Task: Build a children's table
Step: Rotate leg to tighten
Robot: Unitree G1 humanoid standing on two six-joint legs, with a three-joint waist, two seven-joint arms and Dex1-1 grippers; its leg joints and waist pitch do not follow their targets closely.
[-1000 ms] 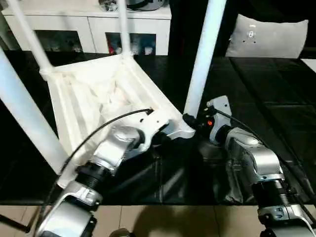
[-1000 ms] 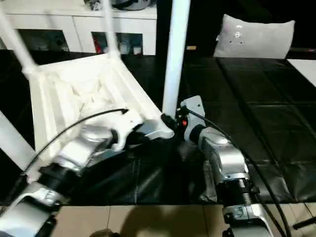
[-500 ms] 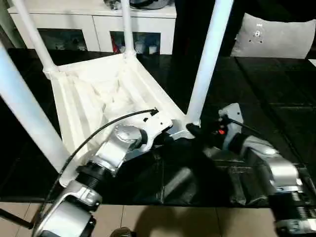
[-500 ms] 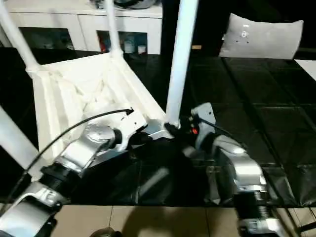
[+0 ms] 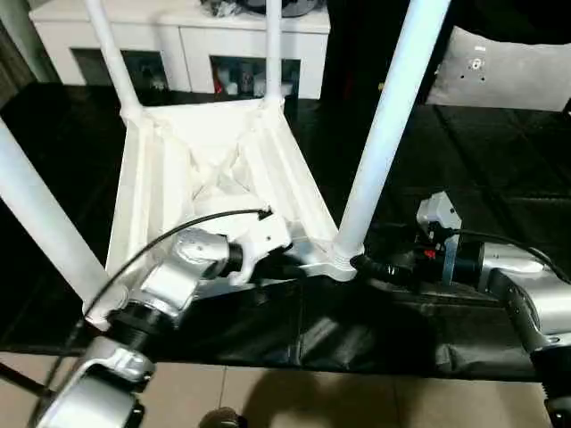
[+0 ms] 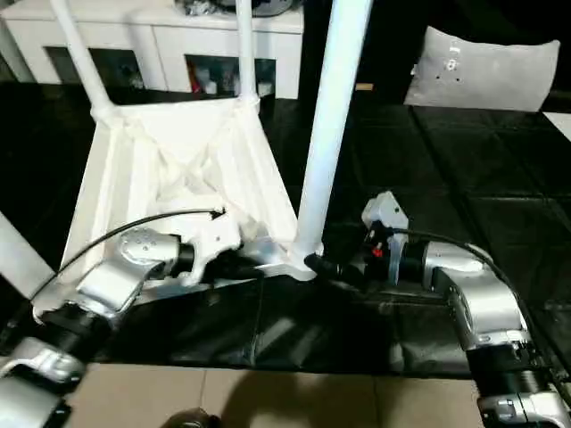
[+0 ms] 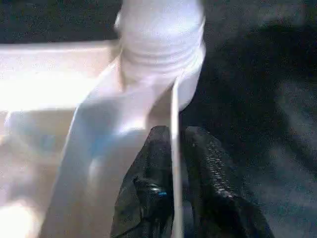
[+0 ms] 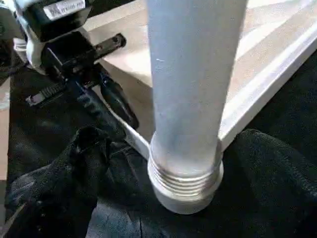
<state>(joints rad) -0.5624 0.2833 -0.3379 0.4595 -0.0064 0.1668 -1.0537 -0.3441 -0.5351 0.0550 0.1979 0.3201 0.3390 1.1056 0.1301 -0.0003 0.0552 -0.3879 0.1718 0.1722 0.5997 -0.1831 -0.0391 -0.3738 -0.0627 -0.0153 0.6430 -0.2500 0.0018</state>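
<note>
Fingers of the left gripper (image 7: 176,163) stood narrowly apart, pinching the thin edge wall of the children's table (image 5: 210,160) between them, right beside the near corner socket. In the right wrist view those same fingers (image 8: 106,96) straddled the rim next to the screwed-in near leg (image 8: 190,84). The right gripper (image 5: 375,266) sat just beside the flared foot of that leg; its fingers were wide open, and it held nothing that I could see.

The table lay upside down on the black-covered work table (image 5: 500,160), ribbed underside up, with a leg rising from each of the four corners: two far ones (image 5: 111,58) near the white cabinet (image 5: 187,36), one at the near left (image 5: 40,218), and the near leg (image 5: 388,134) between the two grippers. The threaded collar of that leg seemed seated on its socket, though a few thread ridges showed.

By my judgement the step in hand was finishing that last leg. To do it well, the left grip should hold the rim steady so the top does not spin, while the right takes the tube low, near the collar, and turns it squarely until the threads vanish, without tilting the leg or dragging the black cover under the socket
</note>
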